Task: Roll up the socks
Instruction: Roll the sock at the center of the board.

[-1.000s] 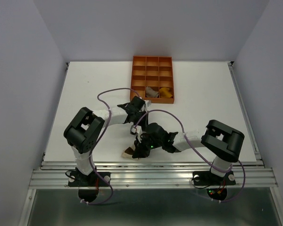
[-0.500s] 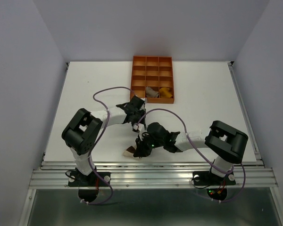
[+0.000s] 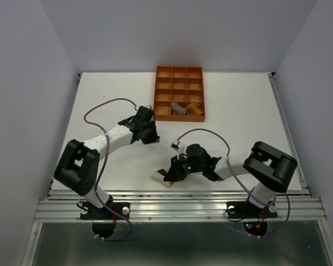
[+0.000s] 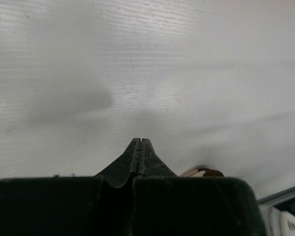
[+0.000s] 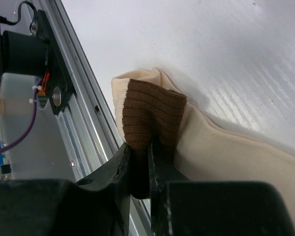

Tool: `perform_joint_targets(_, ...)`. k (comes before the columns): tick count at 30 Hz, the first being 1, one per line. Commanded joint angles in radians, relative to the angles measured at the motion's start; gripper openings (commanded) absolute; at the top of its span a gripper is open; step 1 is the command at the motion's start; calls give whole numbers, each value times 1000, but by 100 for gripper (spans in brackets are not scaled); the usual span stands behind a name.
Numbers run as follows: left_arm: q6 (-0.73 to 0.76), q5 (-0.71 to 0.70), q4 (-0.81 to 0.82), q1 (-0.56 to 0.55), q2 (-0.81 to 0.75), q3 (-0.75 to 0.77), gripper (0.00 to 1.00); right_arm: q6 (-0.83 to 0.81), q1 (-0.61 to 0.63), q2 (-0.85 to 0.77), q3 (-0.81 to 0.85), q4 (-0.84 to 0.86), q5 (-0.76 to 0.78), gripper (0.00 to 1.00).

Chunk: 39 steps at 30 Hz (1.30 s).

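A cream sock [image 3: 159,177] with a brown cuff lies near the table's front edge. My right gripper [image 3: 168,176] is shut on it. In the right wrist view the right gripper [image 5: 137,147] pinches the folded brown cuff [image 5: 152,110], and the cream body [image 5: 226,147] spreads flat to the right. My left gripper [image 3: 151,137] hovers further back, apart from the sock. It is shut and empty, with the left gripper [image 4: 140,142] showing its jaws pressed together over bare table. Two more socks, a pale taupe one [image 3: 178,109] and a mustard one [image 3: 195,108], sit in the tray's near compartments.
The orange gridded tray [image 3: 179,68] stands at the back centre. A metal rail [image 5: 78,128] runs along the table's front edge right beside the held sock. A purple cable with a white connector [image 3: 175,146] arches over the table between the arms.
The left gripper has shut and pulled back and to the left, away from the sock. The right gripper keeps its hold on the cuff, shifted slightly right.
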Motion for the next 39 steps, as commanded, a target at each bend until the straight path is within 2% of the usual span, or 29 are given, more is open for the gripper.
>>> perform_joint_targets(1, 0, 57, -52, -8, -128, -88, 12, 55, -28, 63, -25, -43, 50, 1)
perform_joint_targets(6, -31, 192, -84, -13, -246, -231, 23, 64, -28, 39, -27, -102, 128, 1)
perform_joint_targets(9, -64, 279, -64, -28, -329, -321, 35, 61, -28, 14, -25, -145, 174, 1)
perform_joint_targets(11, -94, 289, -54, -42, -389, -355, 44, 61, -28, 14, -20, -155, 193, 1)
perform_joint_targets(14, -143, 295, -32, -59, -441, -380, 52, 51, -28, 26, -16, -155, 179, 1)
perform_joint_targets(21, -226, 323, 17, -102, -466, -412, 55, -14, 10, -23, -27, -132, 222, 1)
perform_joint_targets(23, -239, 321, 28, -114, -457, -417, 69, -43, 32, -29, -30, -118, 225, 1)
perform_joint_targets(24, -241, 323, 29, -122, -448, -417, 88, -54, 41, -34, -28, -116, 233, 1)
perform_joint_targets(25, -240, 324, 29, -125, -432, -413, 93, -63, 53, -35, -27, -116, 243, 1)
perform_joint_targets(30, -266, 271, 26, -126, -403, -401, 92, -77, 62, -23, -31, -101, 239, 1)
perform_joint_targets(34, -281, 211, -38, -128, -352, -375, 85, -80, 75, -34, -34, -107, 266, 1)
perform_joint_targets(39, -321, 174, -31, -128, -322, -374, 78, -117, 110, -41, -42, -90, 269, 1)
